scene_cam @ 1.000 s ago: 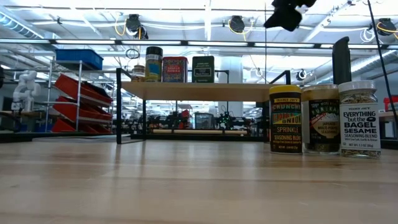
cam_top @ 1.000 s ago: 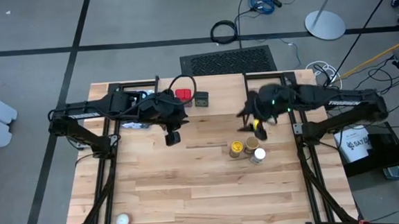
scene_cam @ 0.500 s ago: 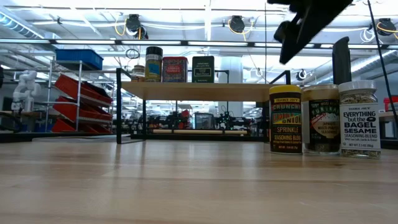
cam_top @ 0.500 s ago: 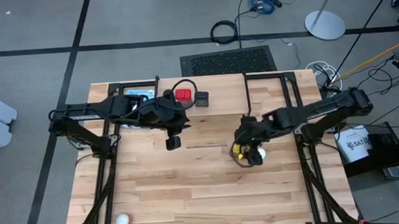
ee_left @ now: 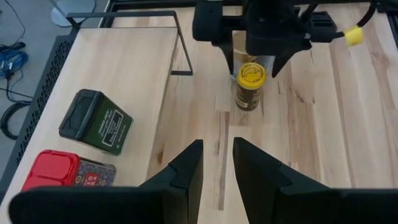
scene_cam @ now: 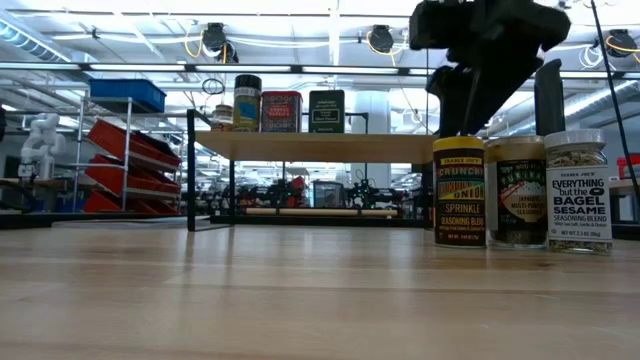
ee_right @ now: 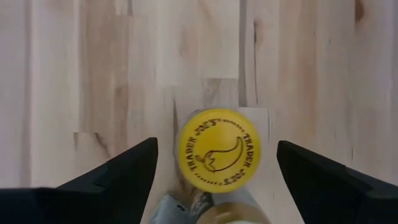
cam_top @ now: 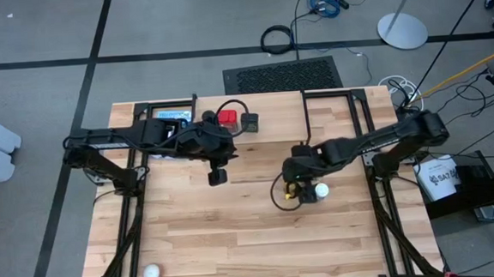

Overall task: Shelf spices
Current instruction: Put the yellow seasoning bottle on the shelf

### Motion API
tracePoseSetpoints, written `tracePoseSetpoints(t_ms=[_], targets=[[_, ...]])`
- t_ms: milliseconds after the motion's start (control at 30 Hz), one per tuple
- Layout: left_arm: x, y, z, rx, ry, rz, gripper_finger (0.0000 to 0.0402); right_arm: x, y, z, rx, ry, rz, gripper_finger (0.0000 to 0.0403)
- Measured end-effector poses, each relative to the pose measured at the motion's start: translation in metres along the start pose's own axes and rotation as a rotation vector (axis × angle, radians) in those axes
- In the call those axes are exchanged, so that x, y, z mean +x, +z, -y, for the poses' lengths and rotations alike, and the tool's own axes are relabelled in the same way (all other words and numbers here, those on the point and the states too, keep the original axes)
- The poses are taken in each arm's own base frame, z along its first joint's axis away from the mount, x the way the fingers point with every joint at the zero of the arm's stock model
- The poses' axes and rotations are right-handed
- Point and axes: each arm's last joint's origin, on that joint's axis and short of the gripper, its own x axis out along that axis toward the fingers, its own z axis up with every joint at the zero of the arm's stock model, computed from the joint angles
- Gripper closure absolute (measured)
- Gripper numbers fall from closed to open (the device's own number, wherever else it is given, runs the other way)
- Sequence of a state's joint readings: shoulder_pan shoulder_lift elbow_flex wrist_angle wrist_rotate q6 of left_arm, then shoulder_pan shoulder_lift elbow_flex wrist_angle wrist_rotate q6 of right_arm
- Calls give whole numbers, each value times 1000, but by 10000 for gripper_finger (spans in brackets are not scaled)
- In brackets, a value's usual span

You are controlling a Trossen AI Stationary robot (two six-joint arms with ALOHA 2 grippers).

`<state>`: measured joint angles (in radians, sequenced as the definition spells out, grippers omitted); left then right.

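- Hanging straight over the yellow-lidded jar [ee_right: 219, 150], the right gripper [ee_right: 214, 177] has its fingers spread wide, one on each side of the lid and clear of it; it holds nothing.
- From above, that right gripper [cam_top: 302, 174] sits over the cluster of jars on the right half of the table [cam_top: 218, 235], and the white-lidded jar [cam_top: 321, 189] peeks out just beside it.
- At table height, three jars stand in a row, close together: the yellow-lidded jar [scene_cam: 459, 192], then the tan-lidded jar [scene_cam: 516, 192], then the white-lidded jar [scene_cam: 578, 190]. The dark bulk of the right arm hangs directly above the first of them.
- Back on the shelf [scene_cam: 320, 146], three containers stand upright at its left end: the small dark-lidded jar [scene_cam: 247, 102], the red tin [scene_cam: 281, 111] and the black square tin [scene_cam: 326, 111], side by side.
- The left gripper [cam_top: 217, 174] hovers in the air near the shelf's middle, away from the jars. Its fingers [ee_left: 186, 171] stand a narrow gap apart with nothing between them.
- Past those fingers, the left wrist camera looks across at the black square tin [ee_left: 95, 121] and red tin [ee_left: 65, 172] on the light plank, and farther off the right gripper poised over the yellow lid.
- A flat blue-and-white package [cam_top: 173, 116] lies at the far edge behind the left arm, and a small white ball [cam_top: 151, 272] sits alone near the table's front left corner.
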<state>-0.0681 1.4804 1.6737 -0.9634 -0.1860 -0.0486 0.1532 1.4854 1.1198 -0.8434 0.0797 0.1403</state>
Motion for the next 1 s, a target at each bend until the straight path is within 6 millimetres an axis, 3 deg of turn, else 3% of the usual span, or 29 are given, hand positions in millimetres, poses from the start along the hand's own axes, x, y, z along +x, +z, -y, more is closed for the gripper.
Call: tracePoseSetpoints(t_ms=[567,1000], targets=[[10,0,2,5,2,-20,304,19,3,3,-3,40,-60,91],[10,0,2,5,2,-20,304,38,5,5,2,40,-110,190]])
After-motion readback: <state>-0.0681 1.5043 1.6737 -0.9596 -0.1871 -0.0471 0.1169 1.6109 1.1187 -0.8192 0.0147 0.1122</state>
